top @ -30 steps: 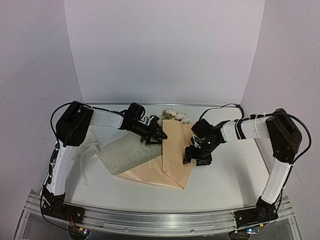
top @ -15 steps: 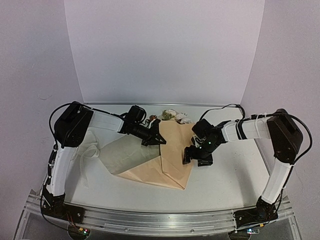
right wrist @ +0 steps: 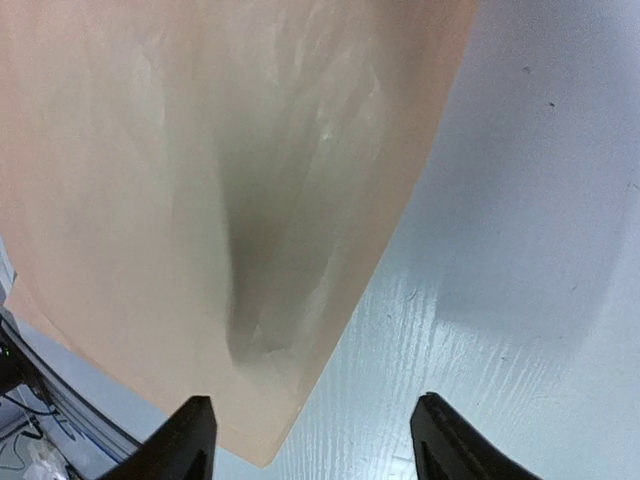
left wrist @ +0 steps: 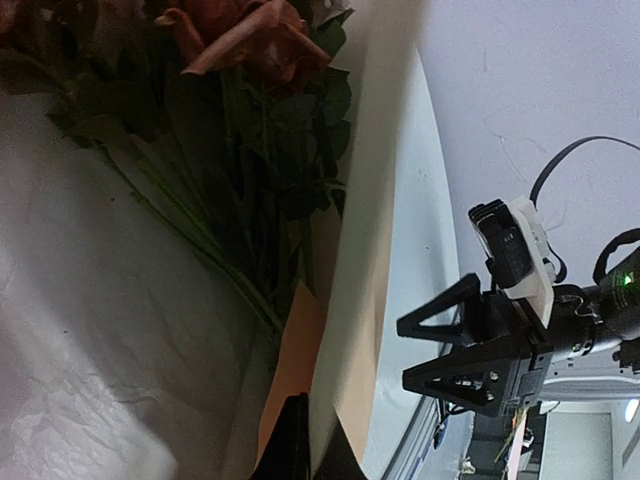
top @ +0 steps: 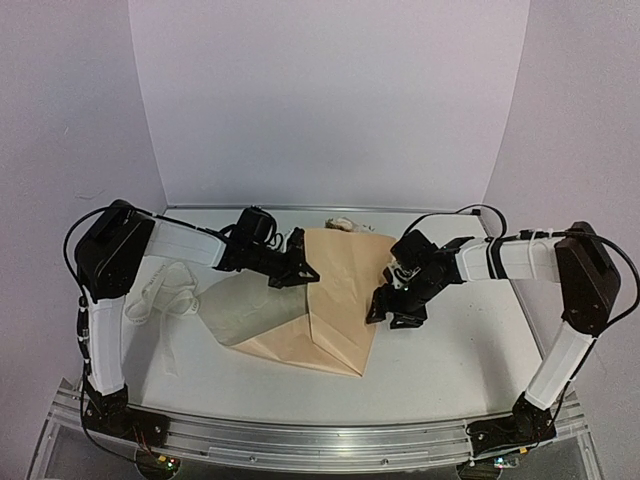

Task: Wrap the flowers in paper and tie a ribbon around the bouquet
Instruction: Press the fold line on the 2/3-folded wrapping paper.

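Left gripper (top: 308,274): shut tight on the paper (top: 340,300), pinching the upper edge of the folded-over flap just left of centre in the overhead view.
Left fingertips (left wrist: 292,442): dark, at the bottom edge of the left wrist view, with the tan paper edge nipped between them.
Right gripper (top: 385,312): fingers spread wide, holding nothing. It hangs low at the paper's right edge, centre-right in the overhead view.
Right fingertips (right wrist: 195,440): two black tips at the bottom of the right wrist view, well apart. The paper's lower corner reaches into the gap between them, over the white tabletop.
Paper: large tan sheet in the middle of the table (top: 460,340), folded to a point toward the near edge. Its paler reverse shows as a grey-white flap on the left.
Flowers (left wrist: 250,50): tucked inside the fold. Rust-brown rose heads and dark green leaves fill the upper left of the left wrist view, and thin stems run down toward the pinched edge. From above only a pale bit of them peeks past the paper's far edge.
Ribbon (top: 168,288): cream-white, bunched in loose loops on the table left of the paper, apart from both grippers.
Writing: the ribbon is too small in the overhead view to make out any print.
Green light (left wrist: 627,281): a small glow on the right arm, at the right edge of the left wrist view.
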Controlling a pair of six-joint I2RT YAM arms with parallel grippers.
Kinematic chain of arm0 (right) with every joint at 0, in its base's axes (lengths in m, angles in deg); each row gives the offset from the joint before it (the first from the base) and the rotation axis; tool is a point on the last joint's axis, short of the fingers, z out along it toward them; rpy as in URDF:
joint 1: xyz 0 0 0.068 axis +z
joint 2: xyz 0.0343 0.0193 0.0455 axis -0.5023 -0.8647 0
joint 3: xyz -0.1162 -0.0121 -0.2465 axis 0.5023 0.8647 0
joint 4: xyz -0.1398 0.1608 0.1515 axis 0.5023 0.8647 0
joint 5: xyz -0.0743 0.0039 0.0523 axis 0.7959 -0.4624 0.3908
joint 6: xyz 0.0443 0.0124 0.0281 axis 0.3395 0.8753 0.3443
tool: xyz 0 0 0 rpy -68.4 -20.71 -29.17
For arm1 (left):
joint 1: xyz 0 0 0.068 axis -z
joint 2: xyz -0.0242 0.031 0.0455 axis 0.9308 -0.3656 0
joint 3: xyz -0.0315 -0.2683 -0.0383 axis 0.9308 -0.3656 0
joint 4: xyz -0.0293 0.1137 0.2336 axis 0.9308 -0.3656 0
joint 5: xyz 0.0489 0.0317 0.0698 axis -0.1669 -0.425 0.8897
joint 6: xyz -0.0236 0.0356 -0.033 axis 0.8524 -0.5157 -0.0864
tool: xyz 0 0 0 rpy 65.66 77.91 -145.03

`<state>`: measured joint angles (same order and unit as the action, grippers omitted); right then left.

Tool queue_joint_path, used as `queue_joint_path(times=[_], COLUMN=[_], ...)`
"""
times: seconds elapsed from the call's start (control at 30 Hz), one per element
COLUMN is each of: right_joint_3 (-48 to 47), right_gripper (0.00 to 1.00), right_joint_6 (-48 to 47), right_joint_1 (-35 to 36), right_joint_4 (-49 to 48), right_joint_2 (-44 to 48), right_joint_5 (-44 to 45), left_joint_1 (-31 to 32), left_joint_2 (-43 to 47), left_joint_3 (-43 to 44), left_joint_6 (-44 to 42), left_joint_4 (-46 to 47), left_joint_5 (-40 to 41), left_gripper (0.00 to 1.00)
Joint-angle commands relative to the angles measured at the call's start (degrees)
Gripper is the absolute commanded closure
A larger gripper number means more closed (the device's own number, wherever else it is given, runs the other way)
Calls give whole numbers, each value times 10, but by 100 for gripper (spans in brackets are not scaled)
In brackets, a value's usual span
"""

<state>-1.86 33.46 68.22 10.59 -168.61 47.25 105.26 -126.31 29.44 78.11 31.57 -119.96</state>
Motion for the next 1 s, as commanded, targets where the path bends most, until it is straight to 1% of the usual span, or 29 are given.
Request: queue_joint_path(times=[0.0, 0.17, 0.3, 0.5, 0.73, 0.97], right_joint_3=[9, 12, 28, 54, 95, 120], right_gripper=[47, 63, 72, 85, 86, 87], right_joint_6=[29, 62, 107, 154, 209, 219], right_joint_1=[3, 3, 4, 11, 24, 29], right_joint_4=[-15, -50, -101, -170, -260, -286], right_joint_2=[19, 8, -6, -24, -50, -71], right_joint_5=[-51, -94, -120, -143, -151, -137], left_joint_1=[-2, -1, -1, -2, -1, -1], left_joint_2=[32, 37, 33, 38, 44, 56], left_joint_3=[-33, -61, -69, -89, -113, -115], left_joint_6=[4, 35, 47, 61, 71, 53], left_joint_4=[25, 44, 39, 57, 80, 67], left_joint_5=[53, 80, 100, 116, 129, 154], left_gripper=[100, 100, 100, 100, 100, 100])
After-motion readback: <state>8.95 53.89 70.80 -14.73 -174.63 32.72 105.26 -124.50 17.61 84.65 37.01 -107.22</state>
